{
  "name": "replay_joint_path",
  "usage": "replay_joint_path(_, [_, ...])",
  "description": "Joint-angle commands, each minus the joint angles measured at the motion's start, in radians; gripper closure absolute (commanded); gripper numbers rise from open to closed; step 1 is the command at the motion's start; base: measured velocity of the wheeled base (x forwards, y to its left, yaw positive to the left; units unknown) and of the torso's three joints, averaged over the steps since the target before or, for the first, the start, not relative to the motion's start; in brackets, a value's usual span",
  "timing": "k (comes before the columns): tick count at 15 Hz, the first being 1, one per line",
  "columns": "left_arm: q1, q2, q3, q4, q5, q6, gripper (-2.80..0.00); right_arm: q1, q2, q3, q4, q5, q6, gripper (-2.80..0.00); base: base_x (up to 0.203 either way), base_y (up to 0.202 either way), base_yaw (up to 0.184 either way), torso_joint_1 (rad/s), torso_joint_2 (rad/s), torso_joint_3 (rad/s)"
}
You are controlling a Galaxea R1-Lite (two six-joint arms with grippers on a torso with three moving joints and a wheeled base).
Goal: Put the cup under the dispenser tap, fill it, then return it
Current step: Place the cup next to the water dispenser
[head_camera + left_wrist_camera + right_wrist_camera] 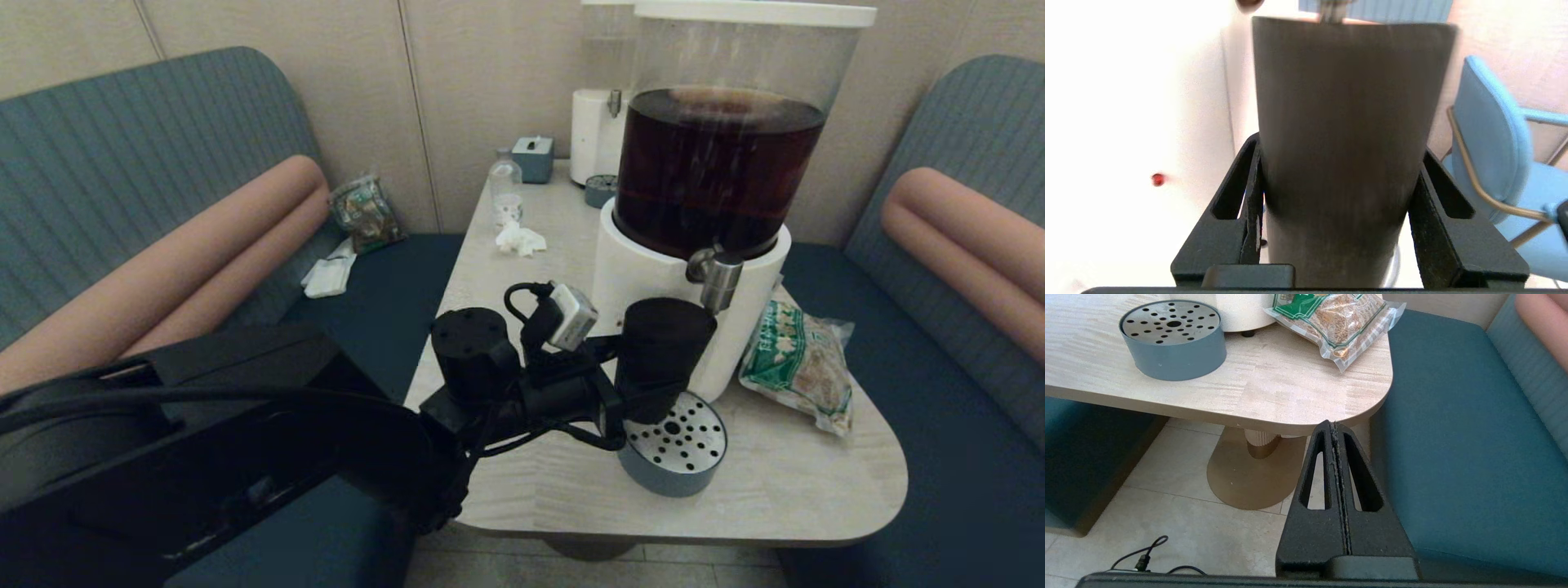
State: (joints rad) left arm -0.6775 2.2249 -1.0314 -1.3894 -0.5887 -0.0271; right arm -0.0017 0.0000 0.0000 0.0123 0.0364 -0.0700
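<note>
The smoky-black cup [665,351] stays upright in my left gripper [633,400], which is shut on its lower half. It hangs above the round perforated drip tray [682,449]; in the right wrist view nothing stands on the tray [1173,339]. The brushed-silver dispenser tap [717,278] sticks out of the white base of the brown-liquid dispenser [718,171], right at the cup's right rim. In the left wrist view the cup [1343,122] fills the space between the fingers [1249,192] of the left gripper [1340,151], with the tap [1331,12] just past its rim. My right gripper [1333,426] is shut on nothing, parked below the table's front corner.
A green snack bag [796,363] lies right of the dispenser. Farther back are a crumpled tissue [520,238], a small clear bottle [505,188], a tissue box [533,157] and a second white dispenser [596,135]. Teal benches flank the table [784,490].
</note>
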Motion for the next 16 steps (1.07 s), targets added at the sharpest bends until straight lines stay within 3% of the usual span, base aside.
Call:
replay_joint_path(1, [0.021,-0.093,0.079,-0.014,-0.003,-0.002,0.00,0.000,0.002,0.000,0.000,0.000,-0.001,0.00,0.000,0.000,0.000,0.000,0.00,0.000])
replay_joint_path(8, [0.120,-0.151,0.183,-0.052,-0.011,-0.005,0.00,0.000,0.002,0.000,0.000,0.000,-0.001,0.00,0.000,0.000,0.000,0.000,0.00,0.000])
replay_joint_path(13, [0.261,-0.124,0.168,-0.061,-0.046,-0.002,0.00,0.000,0.002,0.000,0.000,0.000,-0.001,0.00,0.000,0.000,0.000,0.000,0.00,0.000])
replay_joint_path(16, [0.319,-0.057,0.129,-0.137,-0.051,-0.086,0.00,0.000,0.002,0.000,0.000,0.000,-0.001,0.00,0.000,0.000,0.000,0.000,0.00,0.000])
